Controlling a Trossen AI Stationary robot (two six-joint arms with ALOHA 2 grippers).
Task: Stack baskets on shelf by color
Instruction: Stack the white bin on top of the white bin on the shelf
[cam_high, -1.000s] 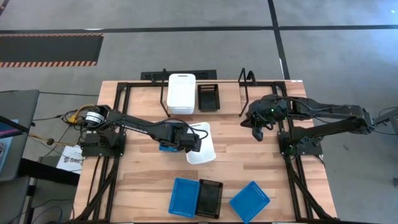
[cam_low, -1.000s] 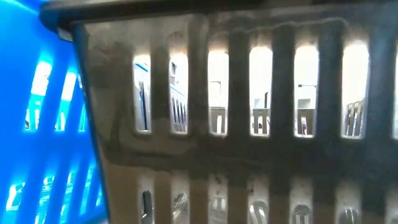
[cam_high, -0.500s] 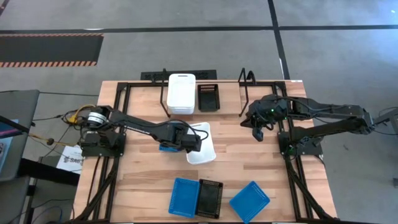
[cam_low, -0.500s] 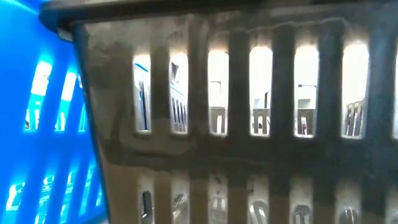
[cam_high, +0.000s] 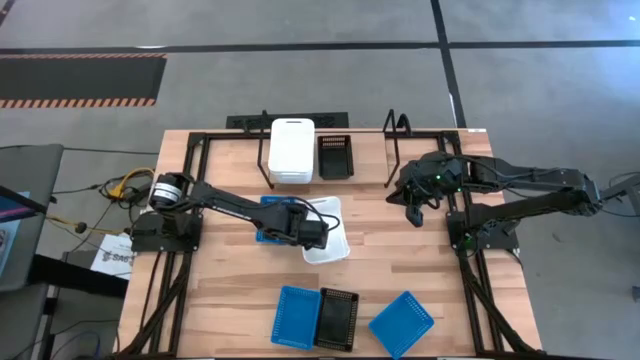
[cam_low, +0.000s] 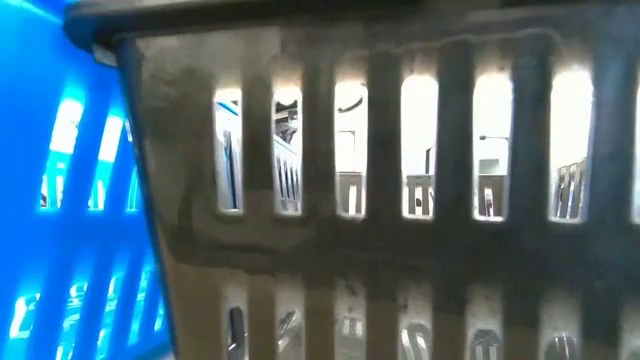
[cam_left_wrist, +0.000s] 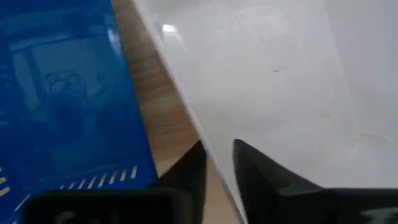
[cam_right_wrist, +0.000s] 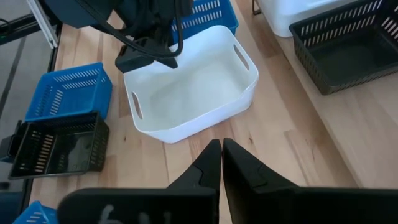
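**Q:** While the right arm waits, what has altered at the table's centre?

**A:** Over the last second the left gripper (cam_high: 318, 232) has narrowed its fingers around the near wall of the white basket (cam_high: 332, 232). In the left wrist view one dark finger (cam_left_wrist: 186, 171) stands outside the wall and the other inside, nearly pinching it; whether the pinch is firm cannot be told. A blue basket (cam_high: 272, 215) now shows more fully beside that arm, toward nine o'clock of the white one.

**Q:** And the meaning for the task?

**A:** Probably a grasp is forming, so the basket can go to the shelf (cam_high: 395, 135) at twelve o'clock (another white basket (cam_high: 291, 150) already lies there). The right gripper (cam_high: 413, 213), at three o'clock, hangs with fingers together, holding nothing.
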